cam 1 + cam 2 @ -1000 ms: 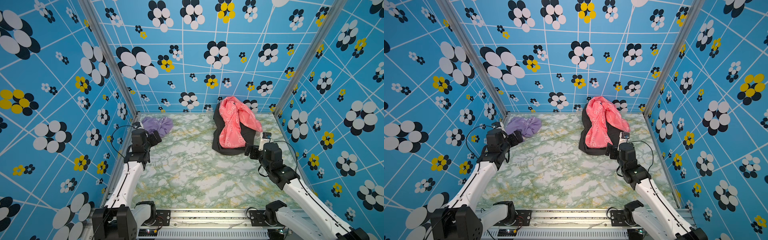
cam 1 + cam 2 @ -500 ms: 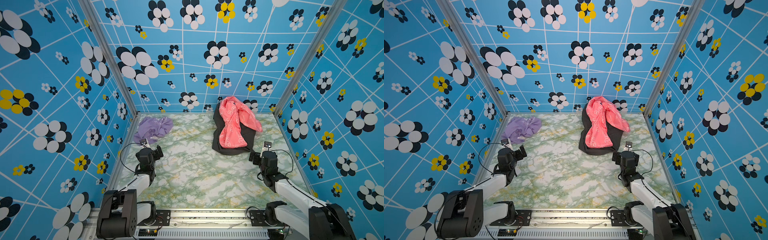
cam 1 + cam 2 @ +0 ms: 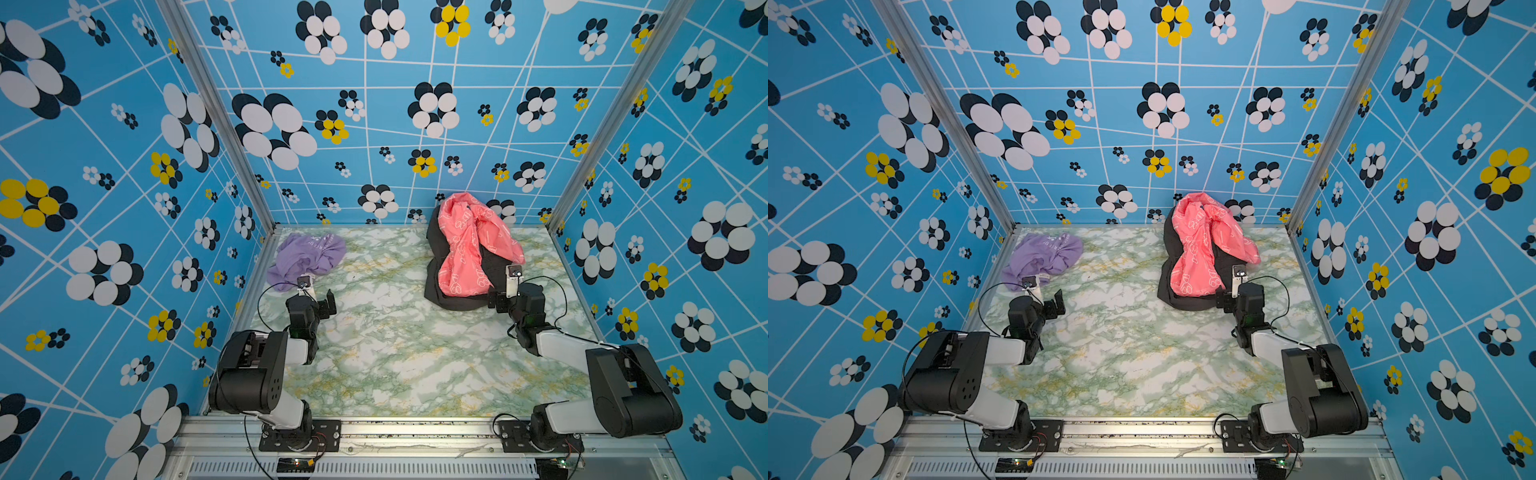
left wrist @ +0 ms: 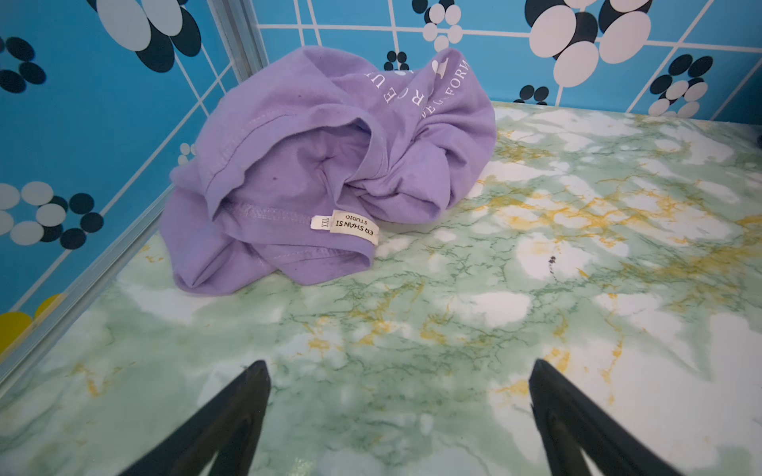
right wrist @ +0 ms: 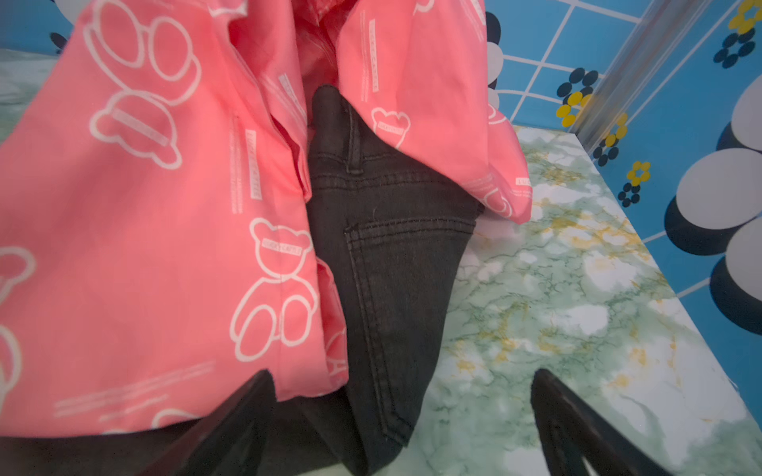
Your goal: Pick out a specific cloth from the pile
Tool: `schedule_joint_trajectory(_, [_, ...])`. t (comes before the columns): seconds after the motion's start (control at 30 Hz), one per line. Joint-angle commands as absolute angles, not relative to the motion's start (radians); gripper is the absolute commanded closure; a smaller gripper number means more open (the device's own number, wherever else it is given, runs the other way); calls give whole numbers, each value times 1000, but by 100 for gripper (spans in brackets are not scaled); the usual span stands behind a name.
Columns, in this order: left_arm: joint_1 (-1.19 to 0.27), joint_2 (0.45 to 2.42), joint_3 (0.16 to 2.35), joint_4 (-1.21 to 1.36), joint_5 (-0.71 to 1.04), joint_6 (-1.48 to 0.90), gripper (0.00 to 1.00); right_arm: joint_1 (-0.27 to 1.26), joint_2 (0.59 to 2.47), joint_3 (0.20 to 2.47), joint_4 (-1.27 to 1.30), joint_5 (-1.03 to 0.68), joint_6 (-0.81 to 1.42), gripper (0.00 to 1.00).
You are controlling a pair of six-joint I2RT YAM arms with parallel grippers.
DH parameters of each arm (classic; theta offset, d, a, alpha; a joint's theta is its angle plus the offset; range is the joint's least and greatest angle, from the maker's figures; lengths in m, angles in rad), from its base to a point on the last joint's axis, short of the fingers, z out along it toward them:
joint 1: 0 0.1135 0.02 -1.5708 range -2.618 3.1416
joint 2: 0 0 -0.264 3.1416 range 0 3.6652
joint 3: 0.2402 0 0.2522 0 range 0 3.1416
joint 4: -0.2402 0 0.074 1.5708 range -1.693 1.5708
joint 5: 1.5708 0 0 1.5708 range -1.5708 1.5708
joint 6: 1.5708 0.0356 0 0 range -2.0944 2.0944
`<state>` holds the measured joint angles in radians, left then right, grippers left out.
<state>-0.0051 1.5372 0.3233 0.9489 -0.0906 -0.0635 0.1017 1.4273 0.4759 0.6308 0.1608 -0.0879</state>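
lilac cloth (image 3: pixel 305 257) lies at the far left, well apart from the pile (image 3: pixel 461 253), apparently picked out already, so left gripper (image 4: pixel 398 371) and right gripper (image 5: pixel 400 375) both gape wide, holding nothing

left arm (image 3: pixel 257 374): folded low, lower left of a top view, forearm pointing up-frame
left gripper (image 3: pixel 321 300): jaws wide apart, empty
right arm (image 3: pixel 623 386): folded low, lower right, forearm angled up-left
right gripper (image 3: pixel 498 300): jaws wide apart, gripping nothing
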Motion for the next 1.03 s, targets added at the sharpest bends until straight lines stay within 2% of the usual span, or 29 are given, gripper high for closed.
schedule_joint_trajectory(0.0, [-13,1548,337,1002,-69,-31,1,46,1488,439,765,93,-23,1])
schedule_joint_trajectory(0.03, [-12,1543,355,962,-68,-34,1,27,1496,434,762,109,0,1])
schedule_joint_trajectory(0.13, [-21,1548,370,939,-68,-21,1,5,1562,362,976,104,32,1])
schedule_joint_trajectory(0.2, [-23,1551,369,948,-70,-20,1,5,1529,387,865,93,24,1])
schedule_joint_trajectory(1.0, [-23,1550,373,939,-67,-16,1,4,1542,393,880,117,31,1])
